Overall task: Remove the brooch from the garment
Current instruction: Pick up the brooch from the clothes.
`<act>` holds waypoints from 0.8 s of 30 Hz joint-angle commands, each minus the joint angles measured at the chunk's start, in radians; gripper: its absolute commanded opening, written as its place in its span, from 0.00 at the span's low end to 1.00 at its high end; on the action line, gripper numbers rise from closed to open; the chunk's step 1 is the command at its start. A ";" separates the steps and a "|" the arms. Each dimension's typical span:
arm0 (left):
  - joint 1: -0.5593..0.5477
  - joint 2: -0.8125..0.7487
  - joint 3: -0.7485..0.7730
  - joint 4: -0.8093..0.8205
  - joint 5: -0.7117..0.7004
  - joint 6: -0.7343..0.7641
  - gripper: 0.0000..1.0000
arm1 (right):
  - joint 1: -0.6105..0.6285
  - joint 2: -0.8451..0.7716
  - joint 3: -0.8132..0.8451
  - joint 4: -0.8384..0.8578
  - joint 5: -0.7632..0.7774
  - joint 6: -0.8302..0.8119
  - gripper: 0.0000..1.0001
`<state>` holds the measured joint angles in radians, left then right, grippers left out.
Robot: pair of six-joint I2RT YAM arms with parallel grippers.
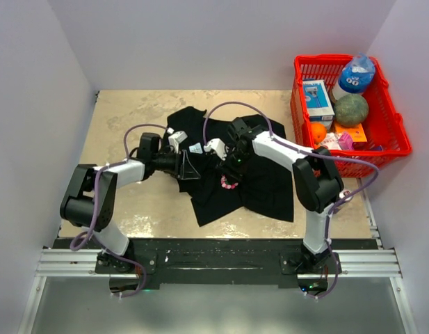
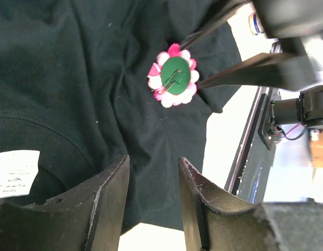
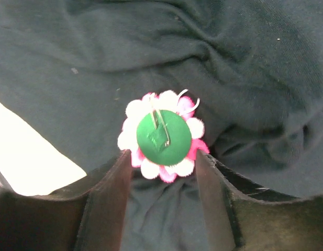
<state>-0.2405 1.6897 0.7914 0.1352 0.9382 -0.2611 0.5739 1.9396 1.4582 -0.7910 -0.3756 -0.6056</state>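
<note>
Worktop (image 1: 131,118) of pale beige stone pattern, seen from above, with white walls on three sides. Across its middle lies a black short-sleeved shirt (image 1: 263,188), rumpled and spread flat, the largest soft thing in view. To the right, right beside the shirt, a red plastic basket (image 1: 395,139) holds groceries, among them an orange, a round green item and a blue and white bag. Two robot arms reach in from the near edge. The left arm (image 1: 120,174) stretches in from the left to the shirt's left side, and the right arm (image 1: 284,149) bends over the shirt's centre. The left jaws stand open with a clear gap between their dark fingers (image 2: 106,198), holding nothing and hovering over black fabric near the collar. A small white square label (image 2: 14,172) sits inside the neckline. The right jaws are partly closed around the brooch (image 3: 161,137), with one fingertip at each side of its rim. The brooch sits over the middle of the shirt, turned so its green round backing and metal safety pin face the wrist camera, with pink and white petals showing around the edge. Whether the pin is still through the fabric cannot be told.
</note>
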 commanded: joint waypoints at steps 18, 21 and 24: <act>-0.003 -0.259 0.048 -0.177 -0.010 0.146 0.48 | 0.037 -0.100 0.030 -0.036 0.081 0.021 0.08; -0.037 -0.249 0.055 -0.108 -0.015 0.112 0.48 | 0.035 -0.158 0.065 -0.063 0.057 0.010 0.08; -0.088 -0.211 0.063 0.008 -0.029 0.050 0.50 | 0.037 -0.197 0.097 -0.056 0.023 0.029 0.07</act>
<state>-0.2661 1.4506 0.8291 -0.0299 0.9031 -0.1211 0.6041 1.8286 1.4879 -0.8291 -0.2874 -0.5762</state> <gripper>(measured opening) 0.483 0.168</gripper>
